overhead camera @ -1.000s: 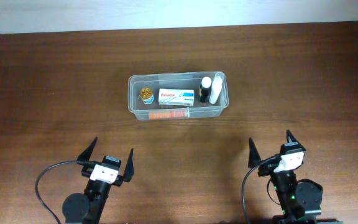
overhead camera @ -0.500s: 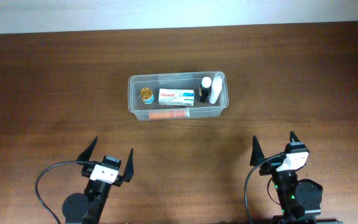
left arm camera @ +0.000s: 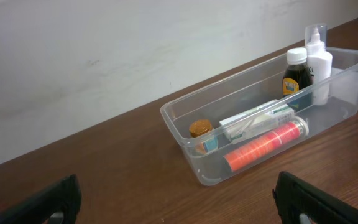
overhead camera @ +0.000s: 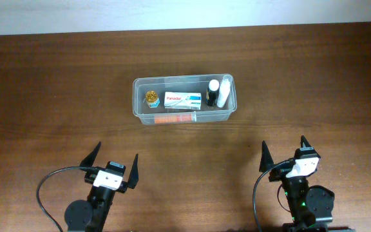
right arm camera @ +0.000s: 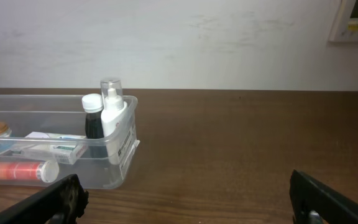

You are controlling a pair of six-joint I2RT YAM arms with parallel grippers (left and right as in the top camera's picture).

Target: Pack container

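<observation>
The container [overhead camera: 136,98] is a clear plastic tub in the middle of the brown table. It holds a gold-lidded jar [overhead camera: 151,97], a white Panadol box [overhead camera: 183,100], a dark bottle [overhead camera: 212,92], a white bottle [overhead camera: 223,92] and an orange tube [overhead camera: 176,118]. My left gripper [overhead camera: 116,154] is open and empty near the front edge, well short of the tub. My right gripper [overhead camera: 283,145] is open and empty at the front right. The left wrist view shows the container [left arm camera: 185,140] ahead to the right of the left gripper [left arm camera: 182,205]. In the right wrist view the container [right arm camera: 126,149] lies ahead to the left of the right gripper [right arm camera: 191,208].
A pale wall [overhead camera: 185,13] runs along the table's far edge. A black cable [overhead camera: 44,187] loops beside the left arm's base. A white device [right arm camera: 356,18] hangs on the wall at the upper right of the right wrist view.
My right gripper shifted slightly to the right a second ago and has since held still. The left arm and the tub's contents have not moved.
</observation>
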